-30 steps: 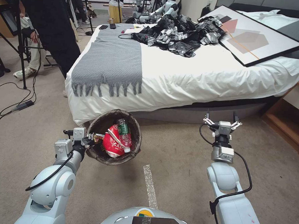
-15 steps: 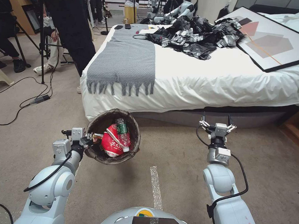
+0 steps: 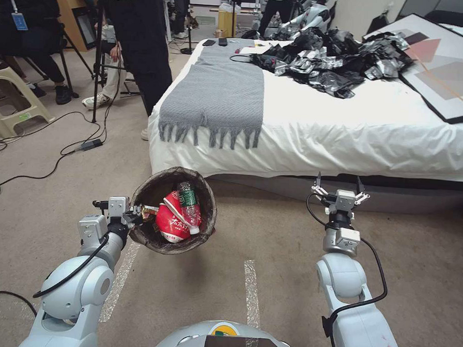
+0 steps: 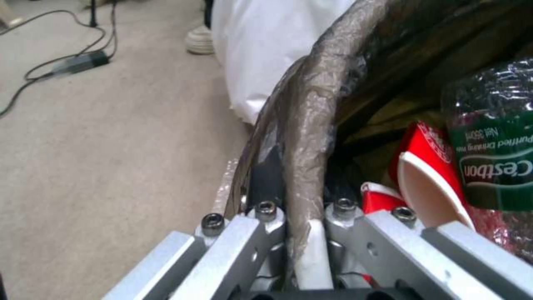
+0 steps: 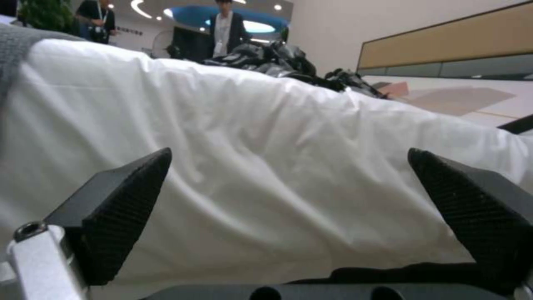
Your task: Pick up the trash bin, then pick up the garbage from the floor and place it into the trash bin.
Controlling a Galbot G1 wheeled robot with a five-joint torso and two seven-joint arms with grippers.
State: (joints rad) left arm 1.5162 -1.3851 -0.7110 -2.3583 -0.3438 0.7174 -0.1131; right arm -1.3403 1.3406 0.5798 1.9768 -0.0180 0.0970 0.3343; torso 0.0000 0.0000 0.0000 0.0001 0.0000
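- Gripping the rim of the trash bin [image 3: 173, 210], the left gripper [image 3: 134, 216] is clamped on the bin's near-left edge; the left wrist view shows one finger [image 4: 265, 183] outside the wall and the other inside, with the bag-covered rim [image 4: 306, 137] pinched between them.
- The bin hangs clear of the carpet [image 3: 269, 237], tilted so its mouth faces up toward the head camera, just in front of the near corner of the bed [image 3: 347, 128].
- Its dark brown bag lining [image 3: 155, 187] is folded over the rim.
- Inside the bin lie a crushed red-and-white noodle bowl [image 3: 171, 223] and a clear bottle with a green label [image 3: 190, 205] resting on top of it; the wrist view shows the same bowl [image 4: 427, 175] and the bottle's label [image 4: 491, 162] close up.
- A small wrapper [image 3: 149, 209] sits at the rim right by the left gripper.
- The right gripper [image 3: 340, 188] is held out low before the bed's side, well apart from the bin, its two black fingers [image 5: 119, 196] spread wide with nothing between them; the white sheet [image 5: 289, 166] is in front of it.
- A grey fringed throw [image 3: 217, 97] lies across the bed, with a heap of black bags [image 3: 330, 62] farther back.
- Strips of tape [image 3: 251, 293] mark the carpet near the robot's base.
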